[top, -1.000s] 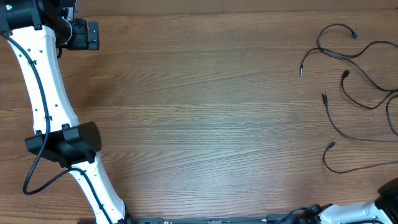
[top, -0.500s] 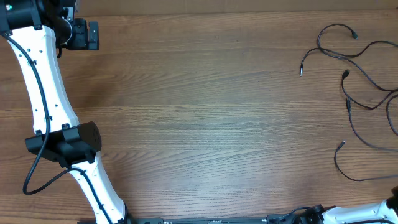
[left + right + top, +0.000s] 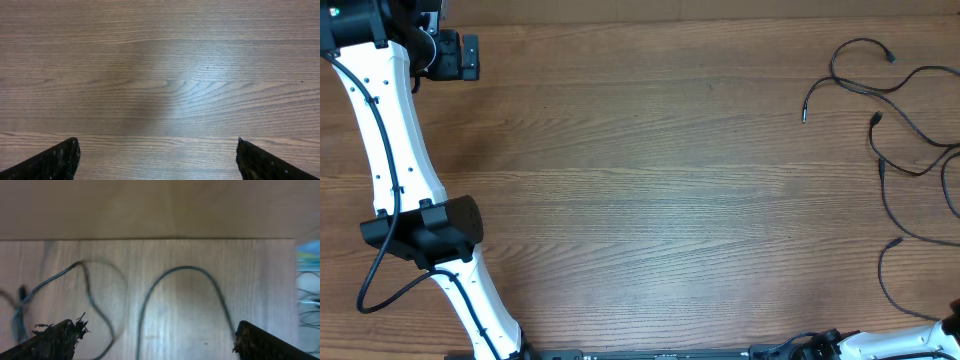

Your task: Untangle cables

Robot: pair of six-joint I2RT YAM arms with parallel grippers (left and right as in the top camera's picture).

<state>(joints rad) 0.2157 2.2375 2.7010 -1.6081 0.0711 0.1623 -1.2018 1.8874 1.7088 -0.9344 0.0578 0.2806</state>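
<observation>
Several thin black cables (image 3: 905, 120) lie in loose curves at the table's far right, their plug ends pointing left. In the right wrist view two blurred cables show: one arched loop (image 3: 182, 270) between the fingers and a wavy strand (image 3: 90, 297) at the left. My right gripper (image 3: 157, 342) is open over them, holding nothing; the arch's right leg runs down close to the right fingertip (image 3: 250, 337). My left gripper (image 3: 452, 56) hangs at the far left corner, and in its wrist view this gripper (image 3: 157, 160) is open over bare wood.
The left arm's white links (image 3: 395, 150) stretch down the table's left side. The table's edge (image 3: 150, 239) crosses the right wrist view just beyond the cables. Bare wood (image 3: 650, 180) spans the middle of the table.
The two lowest cable ends have slid to the right, and the bottom one now bends in an open curve near the front right corner. The left arm has not moved.
</observation>
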